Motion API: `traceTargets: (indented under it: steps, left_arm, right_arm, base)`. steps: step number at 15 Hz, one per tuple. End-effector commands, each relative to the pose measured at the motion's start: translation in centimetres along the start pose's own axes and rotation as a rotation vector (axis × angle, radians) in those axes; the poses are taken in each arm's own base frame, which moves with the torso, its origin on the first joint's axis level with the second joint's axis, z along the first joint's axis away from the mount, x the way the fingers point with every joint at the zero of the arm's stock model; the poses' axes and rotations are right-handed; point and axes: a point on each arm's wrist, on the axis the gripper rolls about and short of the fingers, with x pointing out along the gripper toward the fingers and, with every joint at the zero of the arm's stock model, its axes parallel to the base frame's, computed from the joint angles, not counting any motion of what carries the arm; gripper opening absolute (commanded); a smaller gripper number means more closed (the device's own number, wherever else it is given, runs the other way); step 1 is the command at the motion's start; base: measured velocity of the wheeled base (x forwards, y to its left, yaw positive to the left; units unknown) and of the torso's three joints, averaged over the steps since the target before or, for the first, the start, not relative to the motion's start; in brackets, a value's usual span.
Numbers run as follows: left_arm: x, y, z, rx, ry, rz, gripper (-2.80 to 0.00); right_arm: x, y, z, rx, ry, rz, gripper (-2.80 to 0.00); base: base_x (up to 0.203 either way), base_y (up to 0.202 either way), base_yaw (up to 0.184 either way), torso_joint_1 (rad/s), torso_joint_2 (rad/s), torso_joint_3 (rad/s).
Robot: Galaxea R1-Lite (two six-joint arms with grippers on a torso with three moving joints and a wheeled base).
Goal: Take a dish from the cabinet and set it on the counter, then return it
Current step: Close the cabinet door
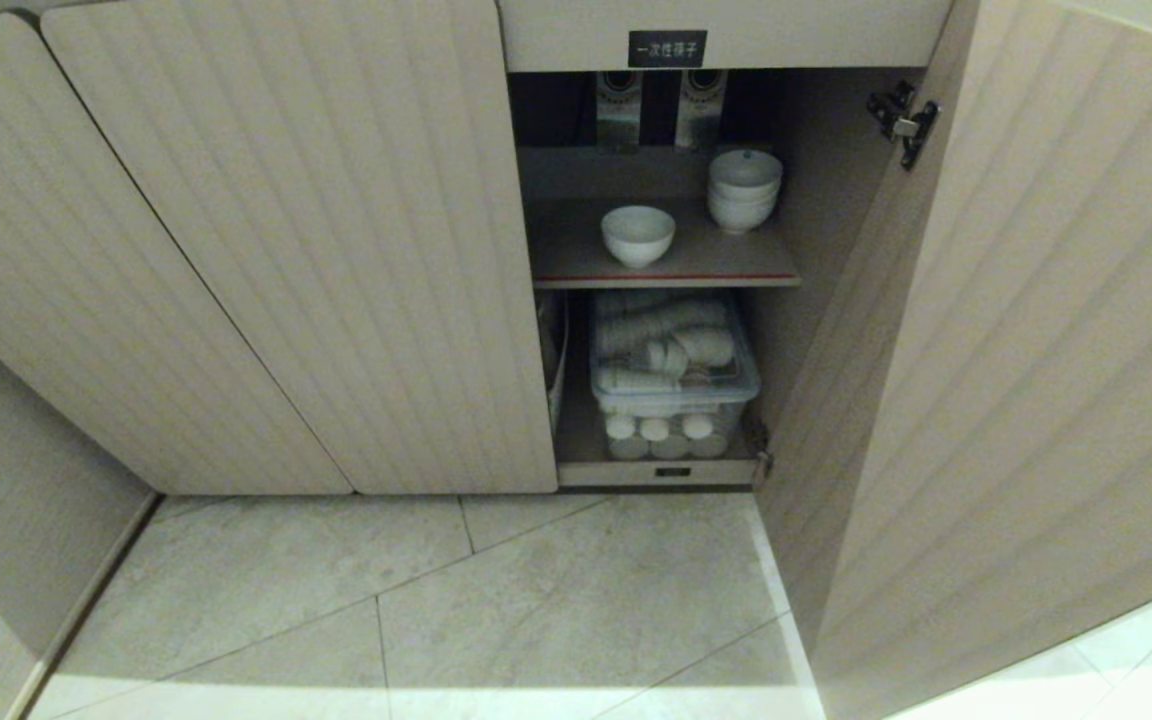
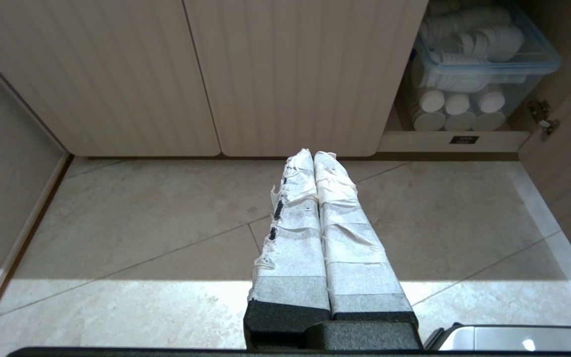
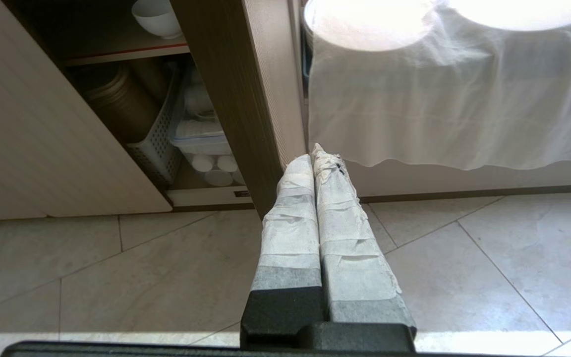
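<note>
A stack of white bowls (image 1: 744, 188) sits at the top middle. Below it, a clear box (image 1: 674, 372) holds white cups. Grey floor tiles (image 1: 496, 600) fill the bottom.

My head view faces the cabinet (image 1: 336, 250): two doors to the left are closed, and the right door (image 1: 1016, 380) stands swung out toward me. On the upper shelf (image 1: 576, 262) the dish (image 1: 638, 235) sits alone near the front edge; a stack of bowls (image 1: 744, 190) stands farther back, to its right. A label (image 1: 667, 48) is on the rail above the opening. Below the shelf a lidded bin (image 1: 674, 375) sits on the cabinet floor. Floor tiles (image 1: 496, 600) lie in front. Both my pincers, left pincer (image 2: 314, 154) and right pincer (image 3: 314, 154), hang above the floor, short of the cabinet.
</note>
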Motion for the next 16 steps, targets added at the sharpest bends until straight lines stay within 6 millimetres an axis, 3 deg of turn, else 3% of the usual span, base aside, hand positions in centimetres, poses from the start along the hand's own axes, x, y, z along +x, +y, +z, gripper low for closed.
traceTargets:
  steps: [1,16]
  left_arm:
    - [0.0,0.0,0.0,-0.001,0.0,0.0,-2.8]
    - [0.0,0.0,-0.01,-0.001,0.001,-0.001,-2.8]
  right_arm:
    - [0.03,0.0,-0.14,0.005,0.005,0.008,-2.8]
    - [0.62,0.47,-0.39,0.087,-0.006,0.186,-2.8]
  base:
    - [0.0,0.0,0.0,0.0,0.0,0.0]
    - [0.0,0.0,0.0,0.0,0.0,0.0]
